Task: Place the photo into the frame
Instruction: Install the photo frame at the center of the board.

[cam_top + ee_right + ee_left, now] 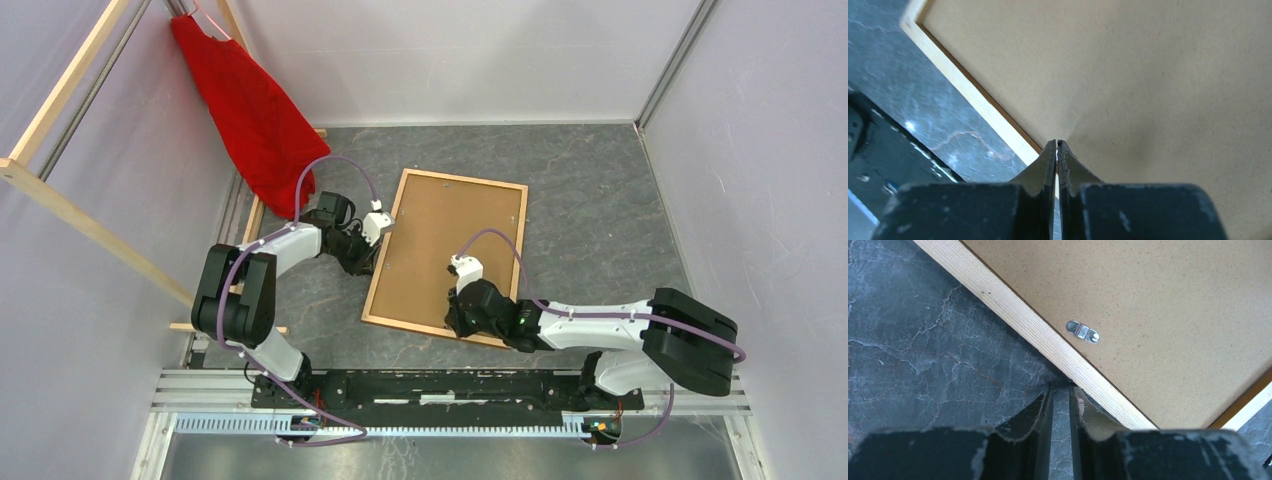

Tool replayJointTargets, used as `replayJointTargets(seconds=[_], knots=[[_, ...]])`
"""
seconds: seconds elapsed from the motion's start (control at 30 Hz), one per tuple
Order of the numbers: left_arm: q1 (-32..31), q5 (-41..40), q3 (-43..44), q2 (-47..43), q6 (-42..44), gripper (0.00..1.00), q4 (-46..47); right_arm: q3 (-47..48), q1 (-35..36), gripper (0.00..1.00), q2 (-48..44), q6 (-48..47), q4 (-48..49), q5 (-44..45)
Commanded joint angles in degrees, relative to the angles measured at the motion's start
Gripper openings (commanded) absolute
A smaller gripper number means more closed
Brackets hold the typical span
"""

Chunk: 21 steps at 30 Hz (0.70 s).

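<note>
The frame (440,225) lies face down on the dark table, its plain brown board back up. The photo is not visible in any view. My left gripper (372,262) is at the frame's left edge. In the left wrist view it (1061,387) is nearly shut with a narrow gap, holds nothing, and its tips touch the pale wooden rail (1023,322). My right gripper (452,328) is over the frame's near edge. In the right wrist view it (1056,142) is shut and empty, with its tips at the rail beside the board (1128,75).
A small metal turn clip (1083,332) sits on the board near the left rail. A red cloth (250,110) hangs at the back left on a pale wooden slat rack (60,200). A metal rail (450,385) runs along the near edge. Grey walls enclose the table.
</note>
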Motion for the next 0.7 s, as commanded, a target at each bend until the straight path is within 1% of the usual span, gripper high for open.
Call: replayJointTargets(seconds=[0.0,0.1,0.23,0.27,0.37,0.47,0.57,0.63,0.67], knots=[[-0.6,4.2,2.7,-0.1,1.2,0.25,-3.7,5.2,-2.0,0.14,-2.7,-2.4,0.0,1.3],[-0.8,7.3,3.2,-0.1,1.3,0.25,-4.7,5.0,-5.6,0.20,-4.0,-3.4,1.1,-1.4],[-2.3,9.0,2.1,0.1,2.5,0.25,-4.7,3.6,-11.9,0.29,-6.1,-4.7,3.9,-7.3],[-3.0,9.0,1.8,0.2,2.2,0.25,-4.2,3.7,-13.0,0.32,-6.1,-5.3,4.2,-8.4],[-5.3,10.0,1.1,0.4,0.8,0.25,-3.0,4.3,-15.0,0.35,-4.4,-6.4,5.5,-12.3],[-5.2,10.4,2.7,0.4,-0.5,0.26,-3.4,4.9,-15.0,0.35,-1.4,-6.8,7.9,-16.1],[-2.3,12.1,5.1,0.0,0.2,0.28,-6.0,5.3,-15.0,0.32,2.8,-6.8,12.2,-20.8],[-0.2,14.3,7.1,0.8,0.2,0.31,-8.0,6.5,-14.9,0.31,5.9,-7.2,13.9,-23.6],[0.5,15.5,8.3,1.3,0.1,0.35,-8.9,7.3,-14.9,0.30,7.4,-7.3,14.6,-24.8]])
